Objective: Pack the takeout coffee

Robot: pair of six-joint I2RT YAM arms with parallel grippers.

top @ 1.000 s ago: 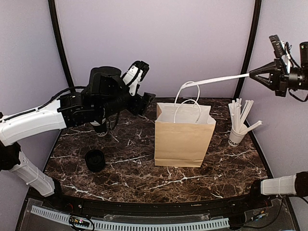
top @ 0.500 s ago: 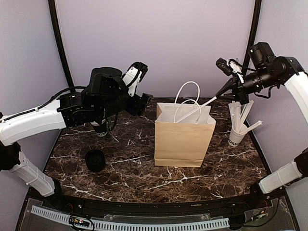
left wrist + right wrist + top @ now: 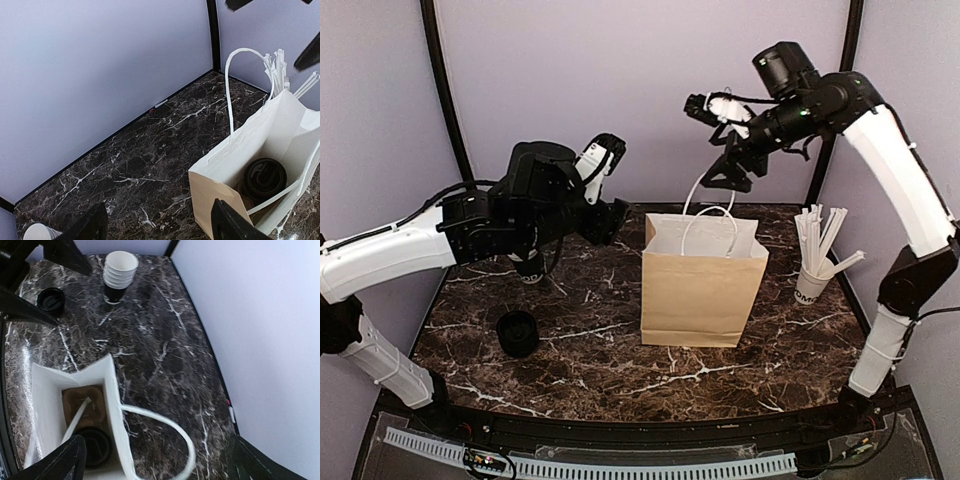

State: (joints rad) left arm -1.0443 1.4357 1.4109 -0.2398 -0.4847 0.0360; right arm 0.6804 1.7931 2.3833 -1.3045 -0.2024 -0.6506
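Right wrist view looks down between the fingers of the right gripper (image 3: 157, 455), which are spread wide with nothing between them. It hangs above the mouth of the brown paper bag (image 3: 116, 405), just over one white handle (image 3: 165, 419) that loops up toward it. The left gripper (image 3: 160, 222) is also open and empty, held off to the bag's left side and well apart from it.

The takeout coffee (image 3: 95, 446) sits upright on the floor of the bag, in the corner under the right gripper, with a white stirrer (image 3: 77, 419) leaning beside it. Packing looks all but done, so the step in hand is probably getting clear of the bag. Doing that well means lifting the open fingers straight up, not sideways. A finger catching a handle loop could tip the light bag and the drink with it.

The coffee is a short black cup, far shorter than the bag, closed by a round black lid with raised ridges. On the dark marble table (image 3: 150, 315) stands a stack of cups (image 3: 120, 270).
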